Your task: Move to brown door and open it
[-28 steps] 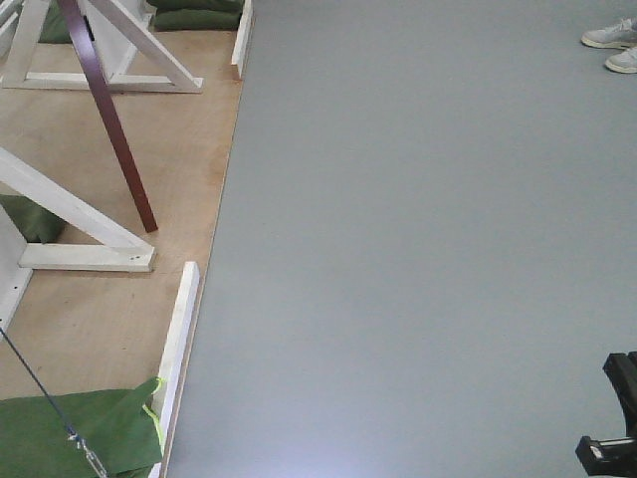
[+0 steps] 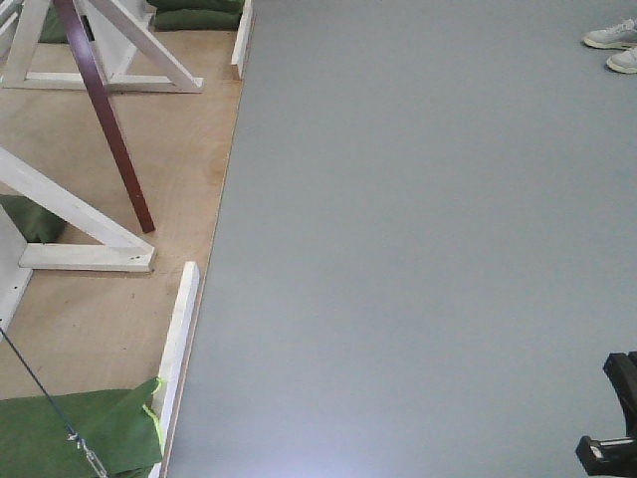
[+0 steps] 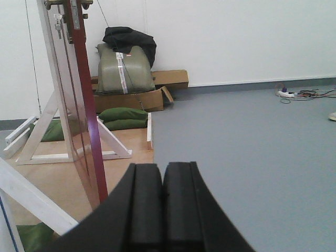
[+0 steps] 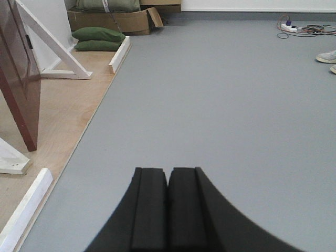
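Spot the brown door (image 2: 105, 110) drifting a hair left, upper left of front view, white braces (image 2: 90, 257) fixed: probably swinging ajar. Left gripper (image 3: 163, 170) and right gripper (image 4: 168, 172) pinched closed, empty.

One brown door (image 2: 105, 110), two pincers (image 3: 163, 202) (image 4: 168, 202), two shoes (image 2: 610, 36).

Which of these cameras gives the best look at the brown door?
The left wrist view is best. There the door shows at nearly full height, up to its handle at the top edge. The front view shows only a slanted brown strip of the door. The right wrist view catches just the door's lower corner.
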{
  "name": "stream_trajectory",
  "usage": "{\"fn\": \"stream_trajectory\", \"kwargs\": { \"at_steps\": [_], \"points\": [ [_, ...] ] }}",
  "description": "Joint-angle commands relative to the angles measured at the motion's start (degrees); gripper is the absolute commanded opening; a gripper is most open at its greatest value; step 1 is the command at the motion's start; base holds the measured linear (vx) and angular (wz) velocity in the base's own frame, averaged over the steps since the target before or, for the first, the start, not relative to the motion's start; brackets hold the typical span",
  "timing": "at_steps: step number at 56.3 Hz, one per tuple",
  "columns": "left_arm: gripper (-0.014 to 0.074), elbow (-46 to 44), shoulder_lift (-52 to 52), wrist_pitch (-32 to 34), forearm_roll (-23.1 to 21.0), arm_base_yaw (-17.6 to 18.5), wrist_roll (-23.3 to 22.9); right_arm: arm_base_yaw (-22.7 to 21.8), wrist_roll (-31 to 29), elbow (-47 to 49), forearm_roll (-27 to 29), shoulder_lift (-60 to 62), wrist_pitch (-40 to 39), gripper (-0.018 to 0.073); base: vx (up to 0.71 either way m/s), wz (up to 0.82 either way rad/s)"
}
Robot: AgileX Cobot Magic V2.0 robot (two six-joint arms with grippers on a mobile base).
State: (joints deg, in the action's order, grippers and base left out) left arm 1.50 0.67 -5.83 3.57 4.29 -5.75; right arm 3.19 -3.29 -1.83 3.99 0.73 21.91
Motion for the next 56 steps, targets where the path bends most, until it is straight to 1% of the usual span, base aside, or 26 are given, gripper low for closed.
{"fn": "stream_trajectory", "kwargs": {
  "at_steps": [1, 34, 56],
  "points": [
    [-0.0004, -0.98, 0.78, 4.42, -0.15, 0.13, -0.53, -0.09, -0.49, -0.19, -0.37, 0.32, -4.5, 0.0, 0.0, 0.0],
    [-0.0004, -0.98, 0.78, 4.42, -0.15, 0.13, -0.53, -0.09, -0.49, -0.19, -0.37, 0.32, -4.57, 0.0, 0.02, 0.0],
    [-0.0004, -0.98, 0.78, 4.42, -0.15, 0.13, -0.53, -0.09, -0.49, -0.19, -0.37, 0.32, -4.64, 0.0, 0.16, -0.03]
  ]
}}
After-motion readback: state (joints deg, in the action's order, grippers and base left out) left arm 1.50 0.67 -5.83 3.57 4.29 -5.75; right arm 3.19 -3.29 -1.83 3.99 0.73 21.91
